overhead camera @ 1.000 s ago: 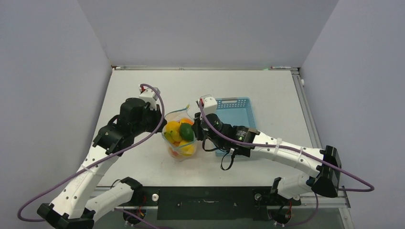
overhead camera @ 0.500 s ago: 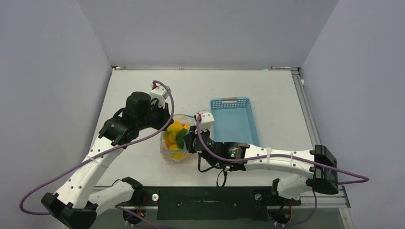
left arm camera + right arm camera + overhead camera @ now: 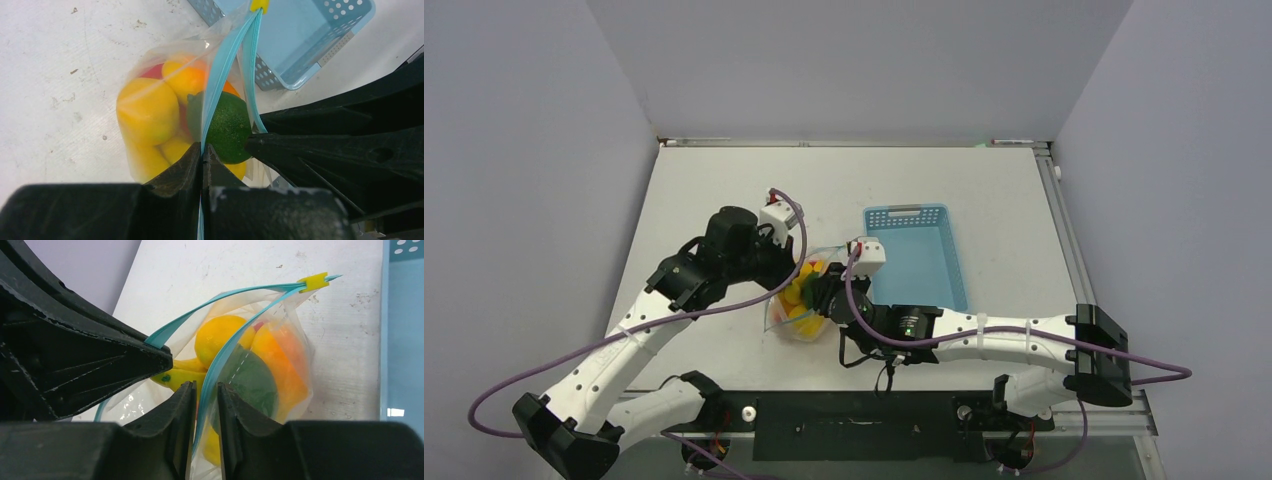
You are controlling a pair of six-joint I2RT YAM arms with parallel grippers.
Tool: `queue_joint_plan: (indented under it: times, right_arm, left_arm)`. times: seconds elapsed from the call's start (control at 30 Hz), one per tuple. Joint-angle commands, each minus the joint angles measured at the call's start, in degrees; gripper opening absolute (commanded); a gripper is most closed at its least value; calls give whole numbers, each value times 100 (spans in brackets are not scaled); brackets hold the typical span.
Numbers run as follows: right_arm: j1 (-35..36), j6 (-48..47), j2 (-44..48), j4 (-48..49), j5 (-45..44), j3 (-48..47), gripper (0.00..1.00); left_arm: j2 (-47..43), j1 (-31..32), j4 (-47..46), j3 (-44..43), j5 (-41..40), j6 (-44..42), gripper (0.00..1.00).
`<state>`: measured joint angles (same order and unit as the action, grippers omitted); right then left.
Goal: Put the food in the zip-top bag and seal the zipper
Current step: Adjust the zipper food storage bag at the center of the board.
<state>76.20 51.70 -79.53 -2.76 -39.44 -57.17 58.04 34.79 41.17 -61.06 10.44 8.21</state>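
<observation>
The clear zip-top bag stands left of the basket, holding the food: a lime, a lemon, an orange and bananas. Its mouth is open, with the two teal zipper strips meeting at a yellow slider. My left gripper is shut on one strip; it also shows in the top view. My right gripper has its jaws narrowly apart around the other strip; it also shows in the top view. The two grippers are close together over the bag.
The light-blue lattice basket sits just right of the bag and looks empty; it also shows in the left wrist view. The white table has walls at the back and on both sides.
My left gripper has moved right and my right gripper left and nearer, so they have come together over the bag. The bag's mouth is still open.
</observation>
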Motion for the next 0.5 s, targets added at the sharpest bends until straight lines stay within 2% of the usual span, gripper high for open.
queue_joint_plan:
  times: [0.0,0.17,0.47]
  right_arm:
    - [40,147,-7,397,-233,27,26]
    - [42,68,158,315,-215,81,39]
    - [43,-419,585,-208,-195,63,54]
  left_arm:
    - [-57,62,-339,15,-88,-74,0]
    - [-97,72,-347,45,-182,-65,0]
    - [-177,72,-381,78,-209,-65,0]
